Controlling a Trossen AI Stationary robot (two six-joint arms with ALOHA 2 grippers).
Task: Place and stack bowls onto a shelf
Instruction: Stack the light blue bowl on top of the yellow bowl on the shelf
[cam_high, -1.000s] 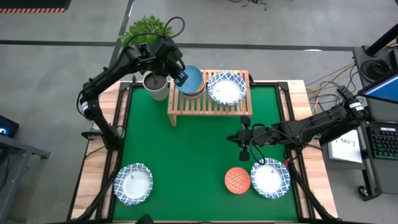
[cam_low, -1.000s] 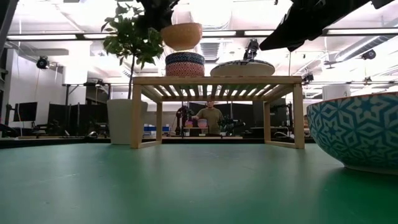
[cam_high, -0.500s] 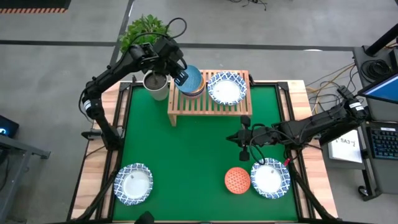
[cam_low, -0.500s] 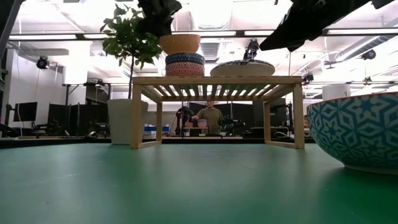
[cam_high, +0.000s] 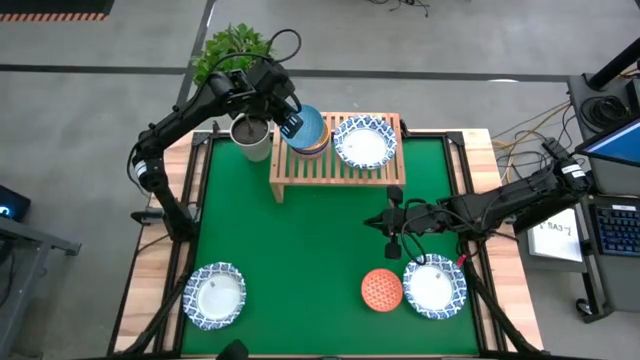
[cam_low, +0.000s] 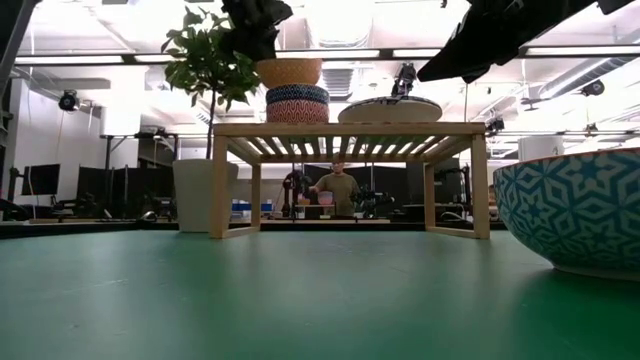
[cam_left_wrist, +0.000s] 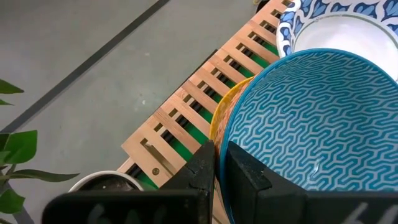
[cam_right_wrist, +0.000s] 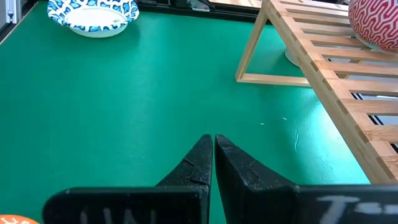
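Note:
My left gripper (cam_high: 290, 122) is over the left end of the light-wood shelf (cam_high: 335, 165), shut on a light-blue patterned bowl (cam_high: 308, 127). In the low view, this bowl (cam_low: 290, 71) rests on a stack of a blue-patterned and a red-patterned bowl (cam_low: 297, 103). A yellow-orange edge (cam_left_wrist: 221, 115) shows beside its rim. A wide white bowl (cam_high: 364, 141) sits on the shelf's right half. My right gripper (cam_high: 392, 224) is shut and empty above the green mat, right of centre. An orange-red dotted bowl (cam_high: 381, 289) and a wide bowl (cam_high: 434, 286) stand at the near right, and another wide bowl (cam_high: 214, 296) at the near left. My left gripper holds the light-blue bowl by its rim (cam_left_wrist: 227, 144) on the side toward the plant pot. One finger (cam_left_wrist: 249, 163) is inside the bowl and one finger (cam_left_wrist: 200, 163) is outside. The fingers come slanting down from above. The bowl sits upright with its base on the stack.
A white plant pot (cam_high: 250, 136) with a leafy plant (cam_high: 237, 45) stands just left of the shelf, close to my left arm. A wide blue-patterned bowl (cam_low: 570, 215) looms at the right of the low view. The middle of the green mat (cam_high: 300, 240) is free.
My left gripper has gone down with the light-blue bowl. The bowl hung a little above the stack a second ago and now rests on it. The gripper stays shut on the rim.

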